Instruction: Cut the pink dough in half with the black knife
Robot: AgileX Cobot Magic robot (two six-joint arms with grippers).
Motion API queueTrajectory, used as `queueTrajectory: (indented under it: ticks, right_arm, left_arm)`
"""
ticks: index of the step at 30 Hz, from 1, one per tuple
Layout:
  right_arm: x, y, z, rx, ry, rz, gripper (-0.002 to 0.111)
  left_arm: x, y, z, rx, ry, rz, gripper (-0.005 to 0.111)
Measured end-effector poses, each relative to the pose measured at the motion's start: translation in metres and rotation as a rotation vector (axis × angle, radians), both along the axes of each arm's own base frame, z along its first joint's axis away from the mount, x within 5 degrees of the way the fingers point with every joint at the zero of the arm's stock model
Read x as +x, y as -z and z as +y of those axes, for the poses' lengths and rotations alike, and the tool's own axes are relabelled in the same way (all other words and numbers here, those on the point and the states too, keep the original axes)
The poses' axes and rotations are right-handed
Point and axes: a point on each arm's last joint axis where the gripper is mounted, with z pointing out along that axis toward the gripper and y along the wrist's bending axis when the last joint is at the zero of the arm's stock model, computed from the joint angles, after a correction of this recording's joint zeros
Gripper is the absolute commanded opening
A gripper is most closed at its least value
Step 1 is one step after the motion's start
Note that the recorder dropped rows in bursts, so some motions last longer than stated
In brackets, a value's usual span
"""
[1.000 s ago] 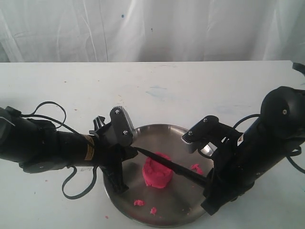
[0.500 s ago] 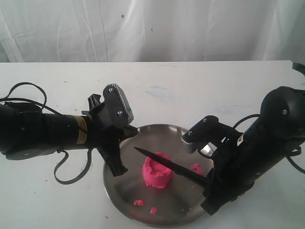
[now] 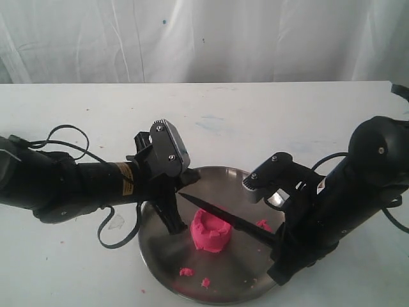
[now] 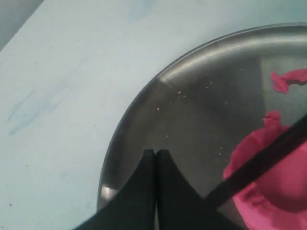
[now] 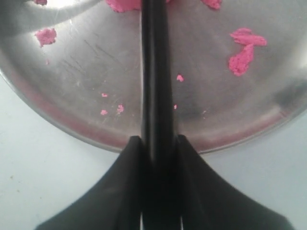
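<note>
White table (image 3: 268, 109), white curtain (image 3: 192, 38) behind. On the right, the right gripper (image 5: 158, 143) is clamped on the black knife (image 3: 220, 214) at the handle end, unchanged over the last second. The blade lies across the top of the pink dough (image 3: 209, 235), mid metal plate (image 3: 153, 256).

Change: the left gripper (image 4: 155, 155), pressed shut and empty, backed off from the blade half a second ago. It is now back in, fingertips just above the knife tip and clear of the dough. That reads as coming back to the blade's tip end for the press-down. Cut not made; the dough looks like one piece.

Can't tell if the edge has bitten in or only rests on the rim. The handle is buried in the right jaws. Right wrist view crops the dough to a sliver. Pink crumbs (image 3: 186, 272) lie either side of the blade.
</note>
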Motion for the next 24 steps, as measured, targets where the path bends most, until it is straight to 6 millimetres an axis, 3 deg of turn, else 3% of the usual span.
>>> queueTrajectory:
  ticks: [6,15,24]
  right_arm:
    - [-0.001,0.000,0.000,-0.001,-0.002,0.006,0.000]
    - [0.001,0.010,0.002,0.001,0.017,0.051,0.000]
    - [0.002,0.015,0.003,-0.005,0.020,0.067,0.000]
  left_arm:
    - [0.013,0.003,-0.006,-0.051,-0.046,0.036,0.000]
    - [0.014,0.027,-0.004,0.010,-0.068,0.112,0.000]
    - [0.015,0.029,-0.002,-0.014,-0.125,0.175,0.000]
